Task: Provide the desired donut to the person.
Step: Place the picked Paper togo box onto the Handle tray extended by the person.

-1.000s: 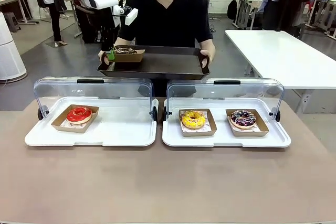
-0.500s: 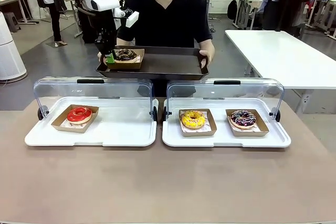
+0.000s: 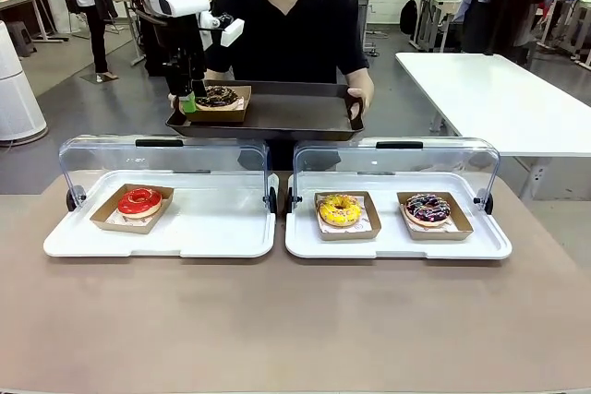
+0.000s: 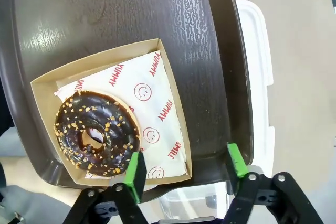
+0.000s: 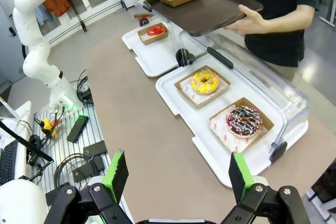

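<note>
Since the person holds the tray level to receive it, the chocolate donut rests in its box at the tray's left end, upper left of frame. The left pincer gapes wide, gripping nothing, one pad at the box's edge. The right pincer hangs open, empty. Against a second earlier, tray and box sit slightly further left.

Brown table with two white lidded trays side by side.
</note>
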You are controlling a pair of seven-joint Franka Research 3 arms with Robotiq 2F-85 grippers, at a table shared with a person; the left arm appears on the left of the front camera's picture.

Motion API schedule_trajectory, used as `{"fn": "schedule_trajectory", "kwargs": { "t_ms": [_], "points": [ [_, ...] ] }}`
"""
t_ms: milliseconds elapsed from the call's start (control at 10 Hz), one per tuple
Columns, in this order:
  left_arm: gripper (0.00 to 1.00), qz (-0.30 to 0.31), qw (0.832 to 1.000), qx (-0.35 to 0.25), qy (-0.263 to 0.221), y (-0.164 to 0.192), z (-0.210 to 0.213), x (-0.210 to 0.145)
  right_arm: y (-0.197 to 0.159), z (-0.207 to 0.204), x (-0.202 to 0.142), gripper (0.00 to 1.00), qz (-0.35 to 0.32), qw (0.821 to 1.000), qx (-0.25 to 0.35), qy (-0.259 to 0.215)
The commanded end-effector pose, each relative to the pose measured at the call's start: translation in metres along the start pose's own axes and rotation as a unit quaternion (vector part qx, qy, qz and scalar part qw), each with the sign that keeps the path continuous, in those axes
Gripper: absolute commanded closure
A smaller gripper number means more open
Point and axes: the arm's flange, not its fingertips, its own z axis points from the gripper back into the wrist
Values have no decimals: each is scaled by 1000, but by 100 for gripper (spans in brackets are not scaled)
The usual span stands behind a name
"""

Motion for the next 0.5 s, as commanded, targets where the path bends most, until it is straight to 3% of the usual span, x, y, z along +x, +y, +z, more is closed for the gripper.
{"fn": "schedule_trajectory", "kwargs": {
  "t_ms": [0,400],
  "points": [
    [0,-5,1000,-5,9,7,6,-2,-1,-1,1,0,4,1000,4,-10],
    [0,-4,1000,-9,7,5,6,-2,-1,-1,1,0,4,1000,4,-10]
  ]
}}
